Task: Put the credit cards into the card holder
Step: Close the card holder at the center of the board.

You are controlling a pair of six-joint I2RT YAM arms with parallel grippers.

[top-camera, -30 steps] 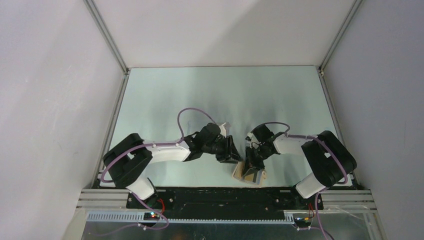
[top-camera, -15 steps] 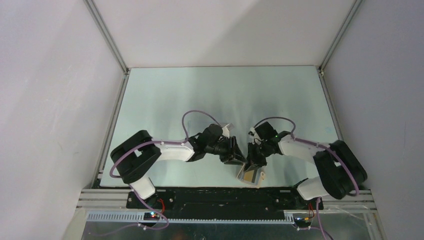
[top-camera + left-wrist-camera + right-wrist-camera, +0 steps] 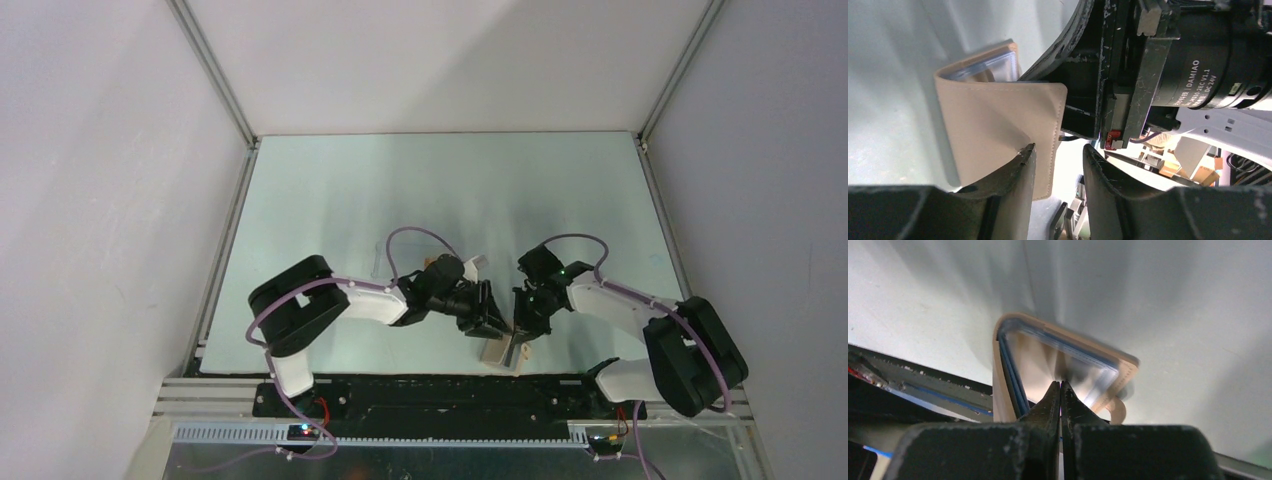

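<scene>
Right claw (image 3: 1060, 385): fingers pressed together, tips poked into the gaping mouth of the card holder (image 3: 1007, 390).
Left claw (image 3: 1059, 148): fingers spread, the tan flap's free edge in the gap between them.
Card holder: lying on its back cover, splayed in a V, blue lining showing, at the worktop's (image 3: 400, 190) near edge, right of centre.

Matt tan leather-like card holder (image 3: 993, 125); scuffed black plastic left pincer (image 3: 1058, 150); smooth, faintly sheeny table (image 3: 400, 190).

Tan card holder (image 3: 990, 125), half open, blue lining
</scene>
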